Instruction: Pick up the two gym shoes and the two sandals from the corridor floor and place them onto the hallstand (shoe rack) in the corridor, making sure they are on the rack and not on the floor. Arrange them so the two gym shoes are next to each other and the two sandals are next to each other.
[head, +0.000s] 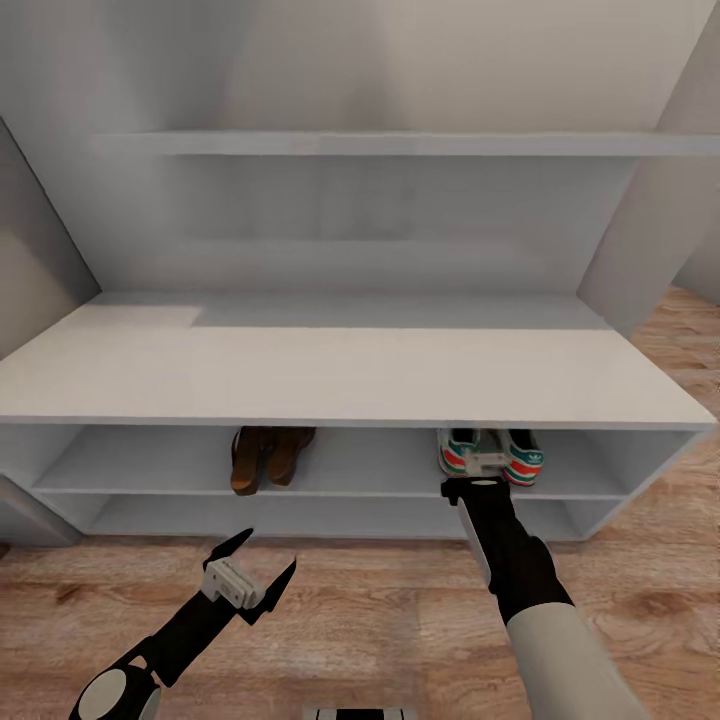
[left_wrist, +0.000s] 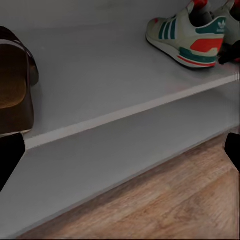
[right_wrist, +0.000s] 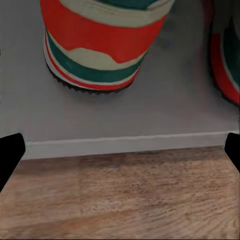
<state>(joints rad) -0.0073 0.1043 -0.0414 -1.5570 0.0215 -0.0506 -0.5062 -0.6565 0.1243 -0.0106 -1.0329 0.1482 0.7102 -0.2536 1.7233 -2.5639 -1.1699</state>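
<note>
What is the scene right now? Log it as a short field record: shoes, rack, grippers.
gym shoes: pair side by side on the hallstand's upper open shelf, right part
sandals: pair side by side on the same shelf, left of centre
left gripper: open, empty, above the corridor floor
right gripper: open, empty, at the shelf edge before the gym shoes
</note>
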